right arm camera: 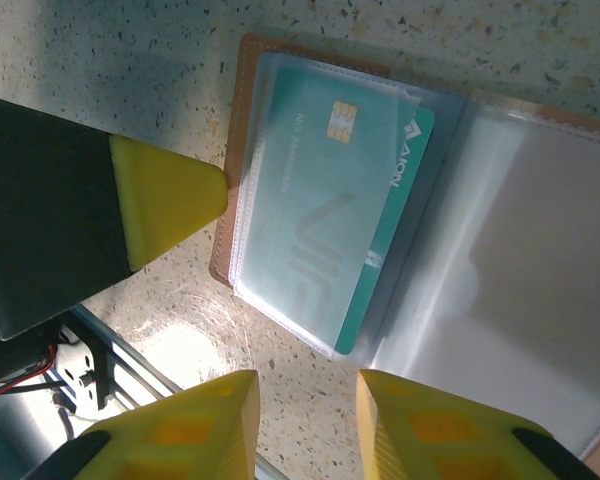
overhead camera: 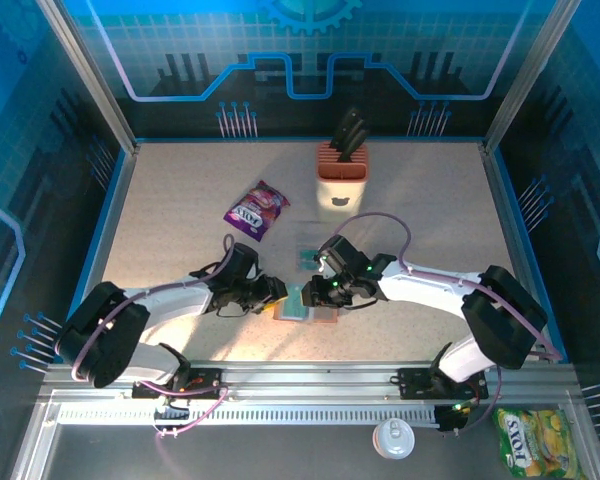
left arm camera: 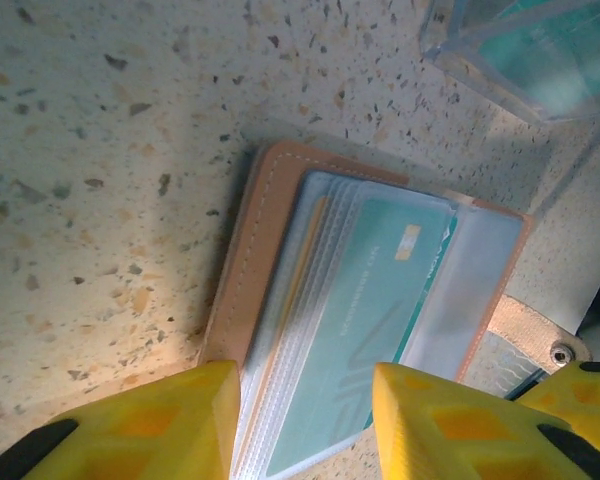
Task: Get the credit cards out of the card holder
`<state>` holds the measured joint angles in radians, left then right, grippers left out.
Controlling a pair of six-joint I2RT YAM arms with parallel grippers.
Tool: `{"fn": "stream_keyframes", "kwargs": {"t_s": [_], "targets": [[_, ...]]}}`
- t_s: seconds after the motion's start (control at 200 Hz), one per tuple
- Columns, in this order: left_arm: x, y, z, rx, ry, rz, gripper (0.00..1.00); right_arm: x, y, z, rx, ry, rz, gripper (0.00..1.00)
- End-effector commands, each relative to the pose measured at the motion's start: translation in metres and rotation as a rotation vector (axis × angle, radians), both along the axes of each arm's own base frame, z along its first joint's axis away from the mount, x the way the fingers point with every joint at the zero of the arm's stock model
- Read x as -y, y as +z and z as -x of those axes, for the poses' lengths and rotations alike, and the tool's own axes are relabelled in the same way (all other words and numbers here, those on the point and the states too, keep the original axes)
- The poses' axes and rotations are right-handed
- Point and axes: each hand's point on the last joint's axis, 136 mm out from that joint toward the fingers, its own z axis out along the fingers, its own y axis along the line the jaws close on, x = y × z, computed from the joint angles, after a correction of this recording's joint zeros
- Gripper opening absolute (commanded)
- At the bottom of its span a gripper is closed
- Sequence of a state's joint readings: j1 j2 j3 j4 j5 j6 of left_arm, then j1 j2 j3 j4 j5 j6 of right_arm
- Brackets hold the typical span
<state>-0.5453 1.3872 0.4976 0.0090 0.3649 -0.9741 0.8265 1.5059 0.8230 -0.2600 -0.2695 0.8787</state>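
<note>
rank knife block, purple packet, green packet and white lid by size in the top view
1. green packet
2. knife block and purple packet, too alike to split
3. white lid

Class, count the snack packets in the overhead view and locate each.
2. A purple packet lies on the table, left of the knife block; a yellow-green packet lies outside the near rail, far right.

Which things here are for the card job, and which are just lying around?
For the job:
- flat brown leather card holder, lying open
- teal credit cards in its clear pockets

Just lying about:
- purple snack packet
- cream-and-orange knife block
- clear plastic case
- green-and-yellow snack bag
- white round lid
</note>
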Motion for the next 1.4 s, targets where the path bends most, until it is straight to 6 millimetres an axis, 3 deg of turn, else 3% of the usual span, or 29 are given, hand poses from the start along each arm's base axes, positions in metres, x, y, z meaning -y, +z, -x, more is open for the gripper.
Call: {"fn": "stream_keyframes", "kwargs": {"t_s": [0.0,0.445,0.685,1.096,1.396], "targets": [[0.003,-0.005,0.009,-0.037,-0.009,0.018,0.41,-0.008,0.002,0.001,-0.001,0.008,-0.012,0.33],[0.001,-0.004,0.019,-0.032,-0.006,-0.005,0.42,-0.009,0.004,0.0,0.005,0.018,-0.007,0.35],[-0.001,0.01,0.012,0.012,0.011,-0.012,0.41,-0.012,0.003,-0.004,0.008,0.027,-0.003,0.35],[0.016,0.033,-0.009,0.054,-0.02,0.014,0.22,-0.015,-0.009,-0.009,-0.022,0.03,-0.016,0.35],[0.031,0.023,-0.013,0.018,-0.06,0.023,0.12,-0.021,-0.012,-0.022,-0.034,0.006,-0.067,0.33]]}}
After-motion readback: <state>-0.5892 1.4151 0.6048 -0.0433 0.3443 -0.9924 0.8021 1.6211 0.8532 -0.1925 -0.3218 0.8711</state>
